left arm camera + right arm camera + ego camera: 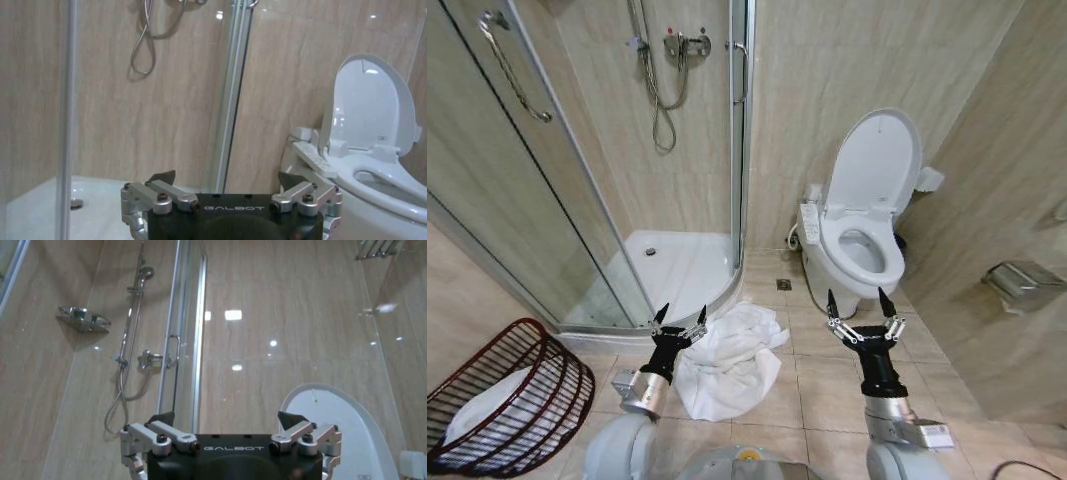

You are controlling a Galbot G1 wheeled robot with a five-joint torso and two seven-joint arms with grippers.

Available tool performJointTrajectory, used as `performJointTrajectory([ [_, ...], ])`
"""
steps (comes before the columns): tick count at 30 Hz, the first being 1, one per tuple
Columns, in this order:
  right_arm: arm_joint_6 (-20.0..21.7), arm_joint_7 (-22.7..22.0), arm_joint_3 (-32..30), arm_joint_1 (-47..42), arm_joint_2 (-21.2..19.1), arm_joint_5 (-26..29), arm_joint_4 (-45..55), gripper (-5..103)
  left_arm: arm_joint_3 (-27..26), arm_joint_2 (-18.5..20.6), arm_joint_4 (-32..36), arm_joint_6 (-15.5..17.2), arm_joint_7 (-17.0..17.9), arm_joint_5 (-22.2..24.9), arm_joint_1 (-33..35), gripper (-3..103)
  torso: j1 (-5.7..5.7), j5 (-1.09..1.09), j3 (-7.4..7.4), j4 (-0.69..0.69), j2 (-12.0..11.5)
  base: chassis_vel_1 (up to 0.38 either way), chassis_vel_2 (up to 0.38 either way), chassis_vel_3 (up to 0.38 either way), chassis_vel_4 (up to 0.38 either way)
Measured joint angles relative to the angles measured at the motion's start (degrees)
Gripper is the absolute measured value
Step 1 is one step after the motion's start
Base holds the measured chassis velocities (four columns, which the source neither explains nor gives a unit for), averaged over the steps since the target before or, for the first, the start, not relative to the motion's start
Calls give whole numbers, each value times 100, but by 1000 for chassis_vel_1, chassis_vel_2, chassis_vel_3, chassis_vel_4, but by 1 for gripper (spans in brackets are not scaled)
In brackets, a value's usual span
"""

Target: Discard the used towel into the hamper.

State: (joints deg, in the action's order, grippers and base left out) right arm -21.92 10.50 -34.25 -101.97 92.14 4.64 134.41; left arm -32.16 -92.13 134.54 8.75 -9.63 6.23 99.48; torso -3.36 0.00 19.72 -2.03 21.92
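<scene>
Two grippers up in the head view, both empty, both with fingers spread apart. Left gripper (680,316) hangs over the near-left edge of the white towel (727,365), just in front of the shower's curved threshold; whether its tips touch the cloth can't be told. Right gripper (859,300) is held over bare floor tiles (817,390), near the base of the toilet (859,250), well apart from the towel.

Towel lies crumpled on the floor at centre, between the two arms, its far edge close to the shower tray (677,270). Hamper (502,400) sits at the near left, a dark reddish-brown wire basket standing upright with the opening facing up; something white lies inside it. Hamper and towel are apart, with the left arm between them.

Shower enclosure fills the far left, with glass door (547,200), hose and mixer tap (687,45) on the back wall. Toilet stands far right, lid up, control panel on its left side. Metal paper holder (1024,283) on the right wall.

Left wrist view: left gripper (230,181) fingers apart, nothing between them, shower glass and toilet (373,165) beyond. Right wrist view: right gripper (227,421) fingers apart, empty, shower rail (130,340) and toilet lid (340,430) beyond.
</scene>
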Motion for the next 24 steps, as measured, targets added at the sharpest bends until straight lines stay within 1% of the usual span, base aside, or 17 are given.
performJointTrajectory([
  [8,-50,0,-7,-8,0,37,-26,100,0,0,0,0,0,0,0,100,73,0,-105,0,-178,0,0,0,0],
  [10,-57,2,-4,-9,0,37,-32,100,0,0,0,0,0,0,0,100,103,0,-153,0,-256,0,0,0,0],
  [13,-63,8,2,-11,0,37,-33,100,0,0,0,0,0,0,0,100,121,0,-174,0,-294,0,0,0,0],
  [24,-154,66,16,-58,0,65,-58,100,0,0,0,0,0,0,0,100,220,0,-353,0,-573,0,0,0,0],
])
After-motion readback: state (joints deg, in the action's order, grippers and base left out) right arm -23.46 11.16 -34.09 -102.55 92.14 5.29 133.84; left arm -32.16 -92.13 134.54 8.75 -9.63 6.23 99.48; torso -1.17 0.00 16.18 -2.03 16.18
